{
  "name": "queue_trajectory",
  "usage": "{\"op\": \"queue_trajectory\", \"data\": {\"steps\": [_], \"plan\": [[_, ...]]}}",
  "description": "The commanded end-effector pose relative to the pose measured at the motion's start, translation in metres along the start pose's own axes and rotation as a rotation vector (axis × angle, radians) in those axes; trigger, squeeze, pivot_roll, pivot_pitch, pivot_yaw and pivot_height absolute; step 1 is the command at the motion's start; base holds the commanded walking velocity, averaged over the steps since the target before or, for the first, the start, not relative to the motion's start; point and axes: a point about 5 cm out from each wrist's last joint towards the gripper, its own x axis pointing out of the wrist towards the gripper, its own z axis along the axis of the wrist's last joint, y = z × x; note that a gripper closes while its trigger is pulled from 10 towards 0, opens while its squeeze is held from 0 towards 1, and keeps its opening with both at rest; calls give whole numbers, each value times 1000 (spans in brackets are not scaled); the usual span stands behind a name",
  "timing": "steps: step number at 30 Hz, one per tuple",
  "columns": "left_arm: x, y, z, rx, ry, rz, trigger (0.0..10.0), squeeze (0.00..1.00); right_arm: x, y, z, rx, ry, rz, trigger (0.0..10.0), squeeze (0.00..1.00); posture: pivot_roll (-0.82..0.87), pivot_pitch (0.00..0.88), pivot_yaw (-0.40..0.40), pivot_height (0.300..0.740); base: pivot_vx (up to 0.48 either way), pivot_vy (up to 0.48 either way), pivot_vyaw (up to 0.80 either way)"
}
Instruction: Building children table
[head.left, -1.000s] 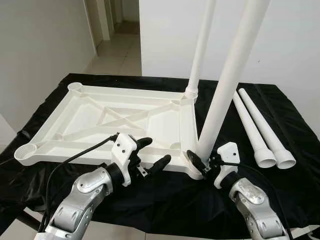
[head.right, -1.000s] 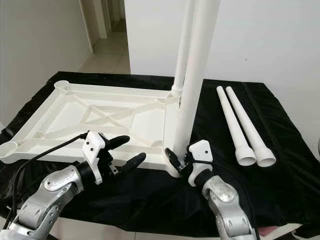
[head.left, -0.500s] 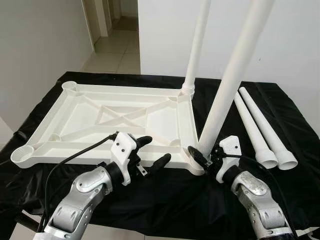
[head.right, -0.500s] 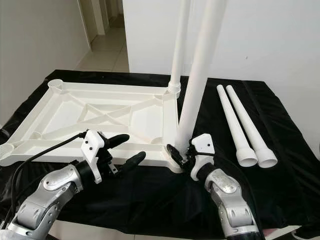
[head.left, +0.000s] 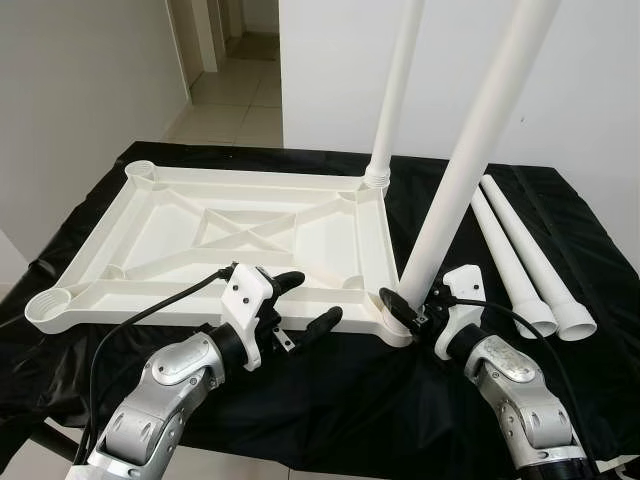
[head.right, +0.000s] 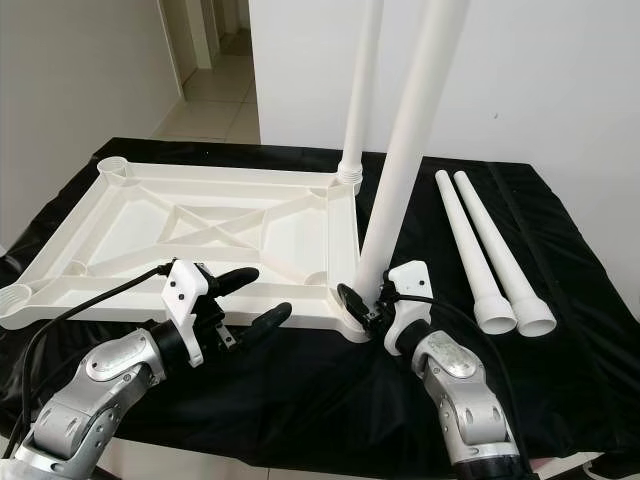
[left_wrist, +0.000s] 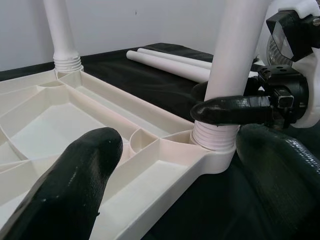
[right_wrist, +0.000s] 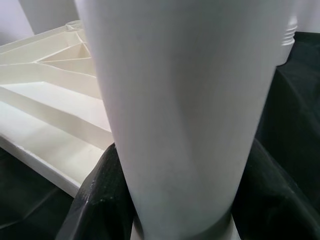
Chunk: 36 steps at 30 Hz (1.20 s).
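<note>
A white plastic tabletop (head.left: 180, 240) lies upside down on a black cloth. One white leg (head.left: 392, 95) stands screwed into its far right corner socket. A second white leg (head.left: 470, 150) rises, leaning right, from the near right corner socket (left_wrist: 216, 145). My right gripper (head.left: 410, 303) is shut on this leg just above its threaded base, with one finger (left_wrist: 230, 109) wrapped across the leg. My left gripper (head.left: 305, 305) hovers open over the tabletop's near rim, a little left of that corner, holding nothing.
Two loose white legs (head.left: 525, 260) lie side by side on the cloth at the right. The black-covered table (head.left: 340, 400) ends close to me. A white wall (head.left: 590, 70) stands behind, and a doorway with a tiled hallway (head.left: 230, 100) opens at the back left.
The near leg's top has tilted further right while my right gripper stays shut at its base, wrist shifted slightly right and up. The left gripper has not moved.
</note>
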Motion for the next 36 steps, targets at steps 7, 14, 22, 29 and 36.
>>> {"op": "queue_trajectory", "data": {"steps": [7,14,22,29,36], "plan": [[-1,1,3,9,3,-23,10000,0,-10,-8,-45,102,200,-130,10000,0,35,72,29,740,0,0,0],[-2,-1,3,9,1,-21,10000,0,0,0,-35,57,101,-378,10000,0,36,72,27,740,0,0,0],[-1,0,2,10,3,-18,10000,0,9,7,-36,84,83,-508,10000,0,46,56,18,740,0,0,0],[1,-1,2,16,-2,-26,10000,0,31,13,-27,126,55,-673,10000,0,48,36,14,740,0,0,0],[2,-1,2,15,-5,-28,10000,0,41,9,-22,182,53,-847,10000,0,50,29,10,740,0,0,0]]}}
